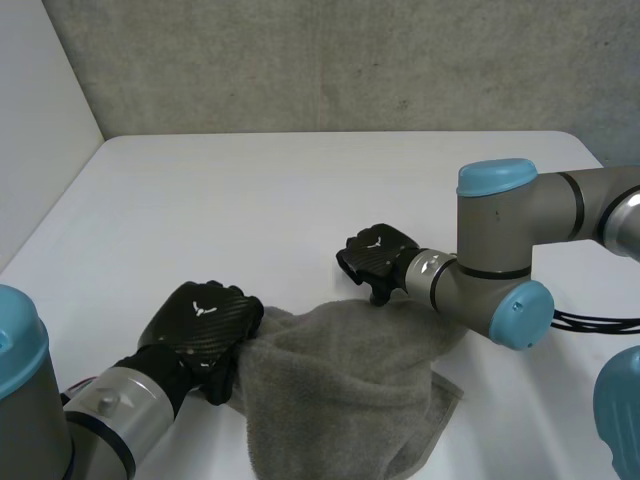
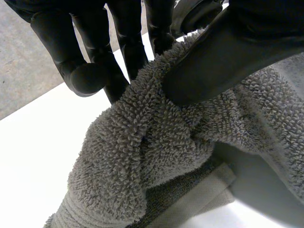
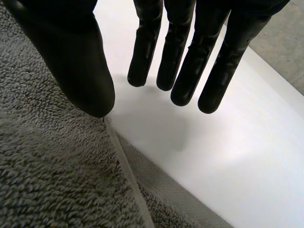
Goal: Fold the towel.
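Note:
A grey towel [image 1: 350, 385] lies bunched up at the near middle of the white table [image 1: 250, 200]. My left hand [image 1: 205, 328] is at the towel's left edge. In the left wrist view its thumb [image 2: 213, 61] presses a raised fold of the towel [image 2: 152, 156] against the curled fingers. My right hand [image 1: 378, 260] is at the towel's far edge. In the right wrist view its fingers [image 3: 190, 61] are straight over bare table [image 3: 228, 156], and the thumb tip sits at the hemmed edge of the towel [image 3: 47, 166], holding nothing.
A grey concrete wall [image 1: 350, 60] runs behind the table's far edge, and a pale wall [image 1: 40, 120] stands at the left. My right arm's wrist [image 1: 500, 270] hangs over the towel's right part. Bare table lies beyond the towel.

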Motion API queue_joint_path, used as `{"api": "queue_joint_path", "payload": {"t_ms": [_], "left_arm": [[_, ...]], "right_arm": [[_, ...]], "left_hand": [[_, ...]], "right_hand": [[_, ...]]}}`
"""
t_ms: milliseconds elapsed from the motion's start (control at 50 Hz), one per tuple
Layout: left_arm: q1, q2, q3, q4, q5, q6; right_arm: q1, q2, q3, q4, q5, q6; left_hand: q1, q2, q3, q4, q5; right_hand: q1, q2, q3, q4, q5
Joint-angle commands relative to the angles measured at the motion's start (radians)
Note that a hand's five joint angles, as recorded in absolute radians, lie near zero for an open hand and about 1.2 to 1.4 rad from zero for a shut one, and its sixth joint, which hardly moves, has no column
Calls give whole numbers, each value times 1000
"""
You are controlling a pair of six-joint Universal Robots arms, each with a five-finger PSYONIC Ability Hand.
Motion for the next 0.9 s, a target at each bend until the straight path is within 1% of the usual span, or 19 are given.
{"api": "queue_joint_path", "payload": {"t_ms": [20, 60, 80, 200, 340, 460, 480, 500, 540, 560, 600, 620, 640, 700, 780, 820, 840, 860, 900], "left_arm": [[-3, -128, 130, 2, 42, 15], [-3, -128, 142, 2, 41, 15], [-3, -128, 142, 2, 41, 15], [-1, -122, 159, 2, 41, 15], [-3, -118, 165, 1, 39, 15], [-9, -89, 160, -5, 38, 15], [-7, -68, 154, -5, 39, 15], [-7, -68, 154, -5, 39, 15], [-6, -40, 145, -7, 42, 15], [-6, -40, 145, -7, 42, 15], [-1, -25, 139, -7, 42, 15], [-1, -25, 139, -7, 42, 15], [0, -23, 134, -8, 42, 15], [0, -22, 130, -8, 41, 15], [2, -22, 122, -10, 42, 15], [3, -22, 118, -10, 42, 15], [3, -22, 118, -10, 42, 15], [3, -22, 118, -10, 42, 15], [5, -22, 116, -10, 44, 15]], "right_arm": [[-82, -290, 320, -41, 50, -7], [-79, -262, 308, -9, 48, -16], [-79, -262, 308, -9, 48, -16], [-88, -253, 282, 114, 47, -71], [-90, -257, 280, 82, 48, -77], [-93, -259, 285, 71, 18, -66], [-92, -257, 289, 65, 0, -65], [-92, -257, 289, 65, -1, -65], [-89, -253, 291, 36, -53, -47], [-89, -253, 291, 36, -53, -47], [-85, -253, 289, -16, -83, 13], [-85, -253, 289, -17, -83, 13], [-90, -253, 283, -35, -93, 47], [-96, -238, 274, -43, -94, 90], [-92, -208, 269, -40, -80, 88], [-93, -193, 266, -32, -74, 88], [-93, -193, 266, -32, -74, 88], [-93, -190, 265, -26, -73, 88], [-96, -185, 262, -20, -73, 88]], "left_hand": [[-95, -191, -523, -360, -559], [-95, -191, -523, -360, -559], [-95, -191, -523, -360, -559], [-95, -191, -523, -360, -559], [-95, -191, -523, -360, -559], [-95, -191, -523, -360, -559], [-95, -191, -523, -360, -559], [-95, -191, -523, -360, -559], [-95, -191, -523, -360, -559], [-95, -191, -523, -360, -559], [-95, -191, -523, -360, -559], [-95, -191, -523, -360, -559], [-95, -191, -523, -360, -559], [-95, -191, -523, -360, -559], [-95, -191, -523, -360, -559], [-95, -191, -523, -360, -559], [-95, -191, -523, -360, -559], [-95, -191, -523, -360, -559], [-95, -191, -523, -360, -559]], "right_hand": [[-622, -647, -634, -635, -621], [-622, -647, -634, -635, -621], [-622, -647, -634, -635, -621], [-622, -647, -634, -635, -621], [-622, -647, -634, -635, -621], [-622, -647, -634, -635, -621], [-622, -647, -634, -635, -621], [-622, -647, -634, -635, -621], [-622, -647, -634, -635, -621], [-622, -647, -634, -635, -621], [-525, -549, -536, -537, -524], [-524, -548, -536, -537, -523], [-501, -525, -512, -513, -500], [-500, -525, -512, -513, -500], [-492, -516, -503, -504, -491], [-372, -396, -384, -385, -371], [-371, -396, -383, -384, -370], [-304, -329, -316, -317, -304], [-289, -314, -301, -302, -288]]}}
